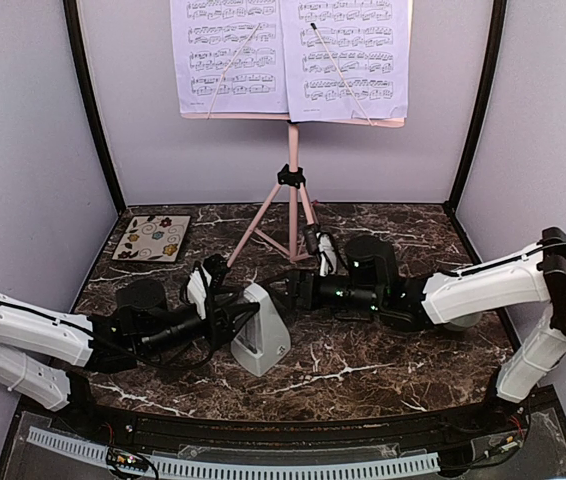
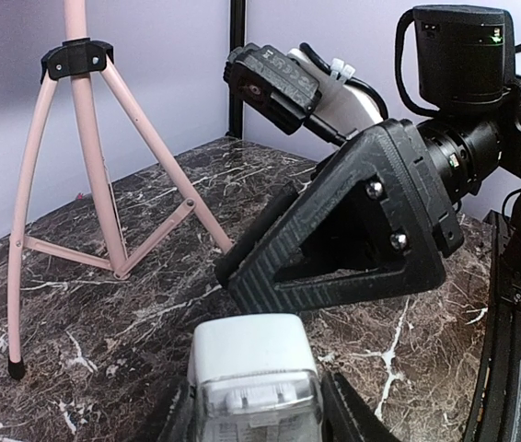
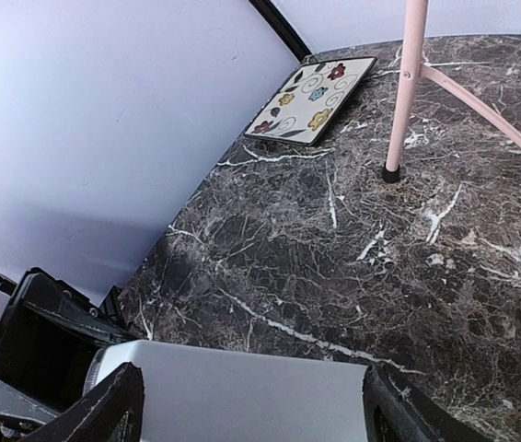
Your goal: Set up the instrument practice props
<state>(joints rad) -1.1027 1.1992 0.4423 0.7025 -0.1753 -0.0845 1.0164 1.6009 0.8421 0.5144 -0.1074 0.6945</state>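
Observation:
The white-grey metronome (image 1: 261,345) stands upright mid-table. My left gripper (image 1: 233,320) comes at it from the left and is shut on it; in the left wrist view the metronome (image 2: 253,354) fills the gap between both fingers (image 2: 357,419). My right gripper (image 1: 288,292) reaches in from the right and is open. Its fingers (image 3: 113,410) straddle the metronome's broad pale face (image 3: 242,391) without pressing on it. The pink music stand (image 1: 292,180) stands at the back. Two sheet-music pages (image 1: 228,55) (image 1: 348,60) rest side by side on its desk.
A square floral tile (image 1: 152,238) lies at the back left, also in the right wrist view (image 3: 313,99). The stand's tripod legs (image 2: 104,212) spread over the marble just behind the metronome. Lavender walls close in the table on three sides.

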